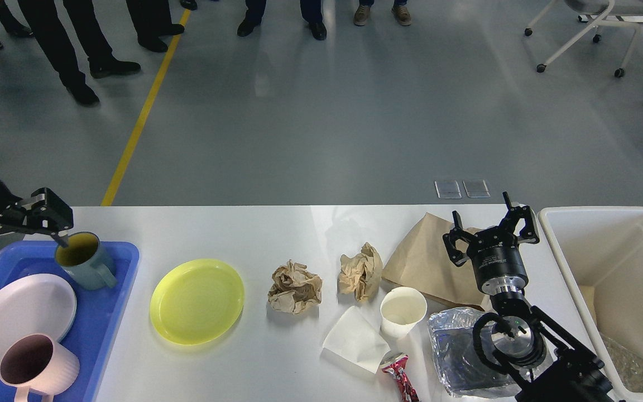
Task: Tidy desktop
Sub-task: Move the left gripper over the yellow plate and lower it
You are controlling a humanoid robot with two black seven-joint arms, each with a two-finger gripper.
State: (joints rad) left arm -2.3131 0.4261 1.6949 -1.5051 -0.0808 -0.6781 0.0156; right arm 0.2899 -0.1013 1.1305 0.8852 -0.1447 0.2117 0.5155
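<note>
White desktop (277,234) bare along far edge, behind yellow plate (197,300)

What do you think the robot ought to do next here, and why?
Probably swing the left end effector over to the yellow plate. That plate lies alone on the desktop, while the other dishes already sit in the blue tray, and the end effector holds nothing.

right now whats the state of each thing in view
left gripper: open, empty
right gripper: open, empty
blue-grey mug: upright in blue tray
pink mug: upright in tray
yellow plate: empty
paper cup: upright
two brown paper balls: crumpled
cream bin: open
</note>
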